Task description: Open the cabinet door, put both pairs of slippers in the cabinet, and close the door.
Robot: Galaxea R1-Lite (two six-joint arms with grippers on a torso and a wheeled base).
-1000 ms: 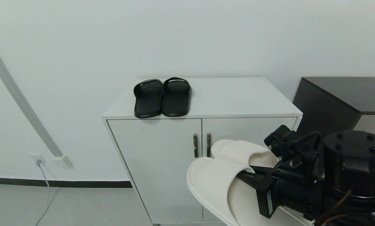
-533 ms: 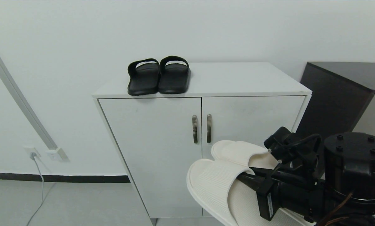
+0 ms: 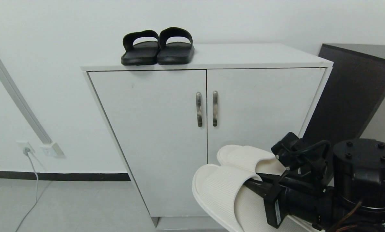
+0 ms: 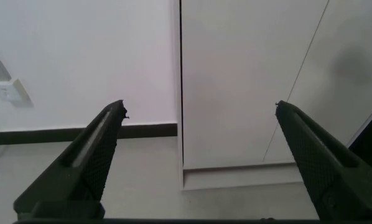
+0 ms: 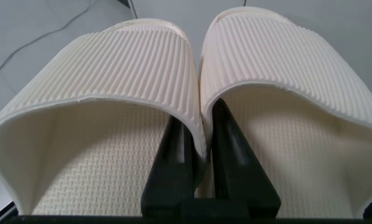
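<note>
Right gripper [image 5: 201, 124] pinches cream ribbed fabric slippers [image 3: 224, 180] by their adjoining inner walls, low before white two-door cabinet [image 3: 147, 129]; black rubber slides [image 3: 158, 48] on its top; doors shut; left gripper [image 4: 198, 112] spread, empty; next, probably: left grips metal bar handle [image 3: 198, 109], pulls.

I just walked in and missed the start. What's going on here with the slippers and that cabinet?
The robot's right gripper is clamped on the inner edges of a pair of white slippers, holding them low in front of the white cabinet. Both cabinet doors are shut. The black slippers sit on the cabinet's top, toward its left end. The left gripper is open and empty, facing the cabinet's lower part.
</note>
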